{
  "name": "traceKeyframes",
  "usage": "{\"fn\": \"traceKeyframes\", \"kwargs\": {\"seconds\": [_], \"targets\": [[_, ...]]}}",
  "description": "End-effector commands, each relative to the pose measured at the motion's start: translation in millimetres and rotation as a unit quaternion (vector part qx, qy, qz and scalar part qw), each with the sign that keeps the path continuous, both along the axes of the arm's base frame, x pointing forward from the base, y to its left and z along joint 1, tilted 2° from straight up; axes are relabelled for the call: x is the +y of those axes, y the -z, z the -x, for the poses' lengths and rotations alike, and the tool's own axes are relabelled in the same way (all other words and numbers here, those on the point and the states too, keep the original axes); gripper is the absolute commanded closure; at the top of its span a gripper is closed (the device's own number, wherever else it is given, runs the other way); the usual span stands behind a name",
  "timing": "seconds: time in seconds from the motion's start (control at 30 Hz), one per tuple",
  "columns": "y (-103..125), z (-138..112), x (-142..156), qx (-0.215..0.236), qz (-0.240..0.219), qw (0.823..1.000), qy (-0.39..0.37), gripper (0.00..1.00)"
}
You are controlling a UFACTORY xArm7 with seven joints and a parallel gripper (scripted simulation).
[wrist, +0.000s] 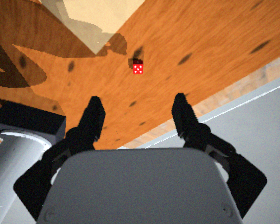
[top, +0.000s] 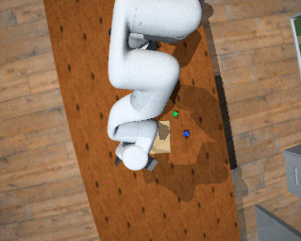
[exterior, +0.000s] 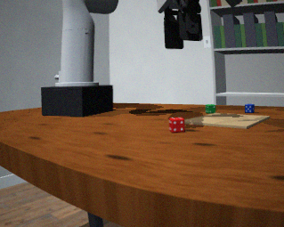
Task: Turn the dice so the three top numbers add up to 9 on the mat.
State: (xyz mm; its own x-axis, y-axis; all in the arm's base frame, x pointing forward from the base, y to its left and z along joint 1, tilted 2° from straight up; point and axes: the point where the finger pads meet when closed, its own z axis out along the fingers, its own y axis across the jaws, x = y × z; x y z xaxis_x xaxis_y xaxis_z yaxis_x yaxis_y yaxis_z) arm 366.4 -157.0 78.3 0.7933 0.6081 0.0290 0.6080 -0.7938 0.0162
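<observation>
A red die lies on the table just off the near corner of the tan mat; it shows in the wrist view with five pips up. A green die and a blue die lie on the table beside the mat, not on it; they also show in the exterior view, green and blue. My gripper is open and empty, high above the table, with the red die far below the fingertips.
The arm's black base stands at the back left of the table. A bookshelf stands behind the table at the right. The table's edge runs well away from the red die in the wrist view.
</observation>
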Motion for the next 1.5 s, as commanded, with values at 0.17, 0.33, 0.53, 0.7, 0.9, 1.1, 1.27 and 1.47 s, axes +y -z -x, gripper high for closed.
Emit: {"fn": "traceKeyframes", "kwargs": {"seconds": [0.17,0.33,0.53,0.7,0.9,1.1,1.27,1.47], "targets": [[5.5,-0.2,-1.8,-0.002,0.005,0.993,-0.119,0.0],[10.1,0.6,-2.6,-0.002,0.008,0.98,-0.199,0.0],[13.4,1.2,-3.1,-0.002,0.01,0.967,-0.256,0.0],[18.8,2.3,-3.9,-0.003,0.013,0.938,-0.348,0.0],[24.0,3.4,-4.6,-0.003,0.016,0.902,-0.432,0.0],[27.1,4.1,-5.0,-0.003,0.018,0.876,-0.481,0.0],[32.4,5.3,-5.6,-0.003,0.021,0.826,-0.563,0.0],[37.4,6.6,-6.0,-0.004,0.023,0.771,-0.636,0.0]]}}
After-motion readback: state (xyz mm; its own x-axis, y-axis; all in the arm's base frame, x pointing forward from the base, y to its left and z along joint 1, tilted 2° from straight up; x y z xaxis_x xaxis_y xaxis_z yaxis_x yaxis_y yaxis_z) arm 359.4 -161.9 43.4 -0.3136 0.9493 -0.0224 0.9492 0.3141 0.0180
